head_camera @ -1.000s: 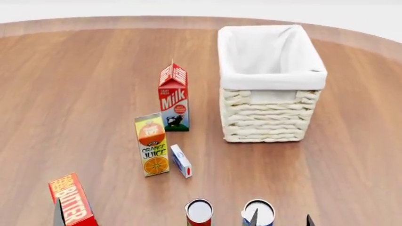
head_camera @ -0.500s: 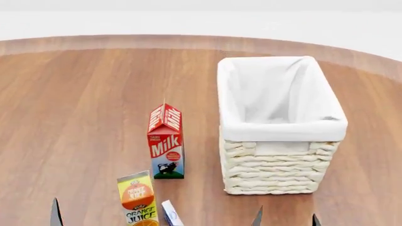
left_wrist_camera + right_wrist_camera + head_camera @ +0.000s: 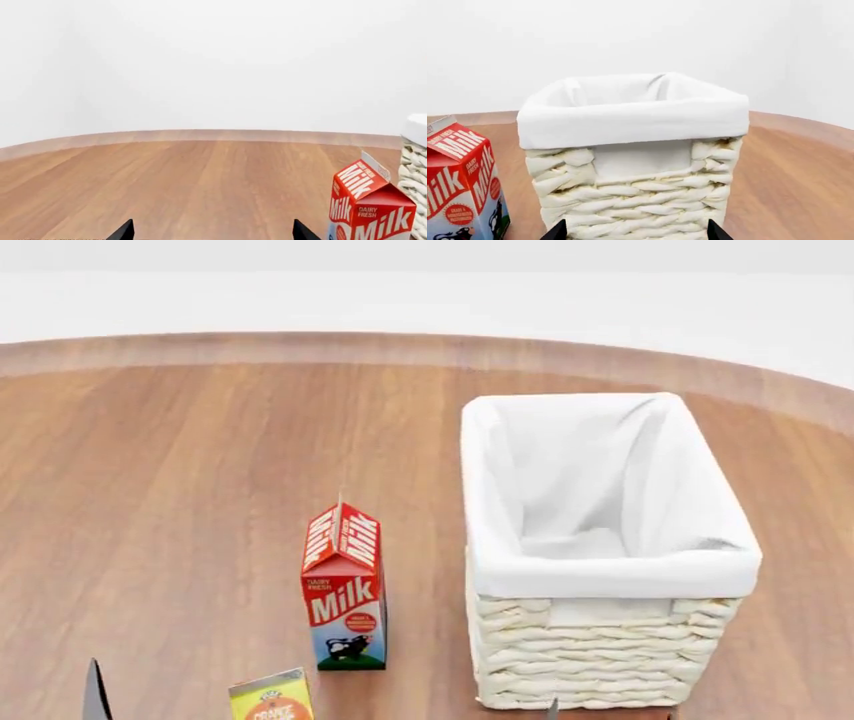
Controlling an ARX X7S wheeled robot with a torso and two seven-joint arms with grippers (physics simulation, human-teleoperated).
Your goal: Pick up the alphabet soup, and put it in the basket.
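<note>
The alphabet soup is out of view now. The basket [image 3: 601, 655], cream woven wicker with a white cloth lining, stands at the right of the wooden table and looks empty inside. In the right wrist view the basket [image 3: 634, 197] fills the middle, straight ahead of my right gripper [image 3: 637, 233], which is open with nothing between its fingers. My left gripper [image 3: 213, 234] is also open and empty, facing bare table with the basket's edge [image 3: 415, 165] at the side. In the head view only one dark fingertip of the left gripper and two of the right show at the bottom edge.
A red and white milk carton [image 3: 344, 590] stands upright just left of the basket. The top of an orange juice carton [image 3: 271, 698] pokes in at the bottom edge. The round table's far rim [image 3: 400, 345] curves across the back before a white wall.
The head view has swung up and forward. The two cans, the butter box and the small carton have slid out at the bottom, and the basket now sits lower and larger.
</note>
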